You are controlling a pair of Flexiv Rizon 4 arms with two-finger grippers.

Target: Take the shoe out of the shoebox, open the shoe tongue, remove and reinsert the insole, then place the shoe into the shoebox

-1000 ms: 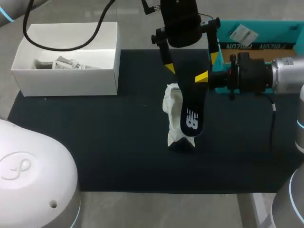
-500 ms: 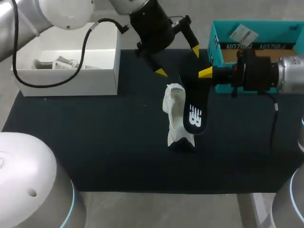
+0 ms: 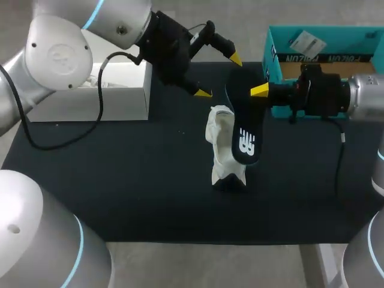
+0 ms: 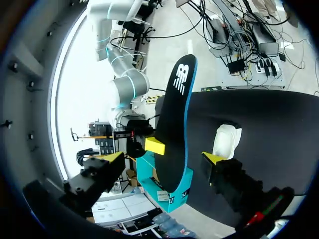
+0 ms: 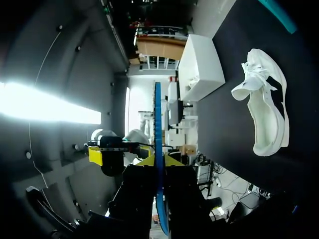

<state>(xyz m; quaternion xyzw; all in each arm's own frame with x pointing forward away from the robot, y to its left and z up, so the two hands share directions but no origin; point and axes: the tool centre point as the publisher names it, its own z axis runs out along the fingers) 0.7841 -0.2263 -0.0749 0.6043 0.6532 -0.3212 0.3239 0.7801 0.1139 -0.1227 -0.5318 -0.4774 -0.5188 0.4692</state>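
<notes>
Right claw (image 3: 258, 91) clamped on black, blue-edged foam insole (image 3: 243, 129), held over white sneaker (image 3: 219, 144) standing upright on dark-covered bench (image 3: 120, 180). Left claw (image 3: 219, 76) fingers spread, beside insole's far end.

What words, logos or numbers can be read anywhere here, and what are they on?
Black insole: a white stylised logo near its end by the shoe; a brand mark, not plain words.
Teal box: dark print along its wall, upside down and too blurred to read.
White label in the teal box: print too small to read.
White shoe and white box: no text shows.
</notes>
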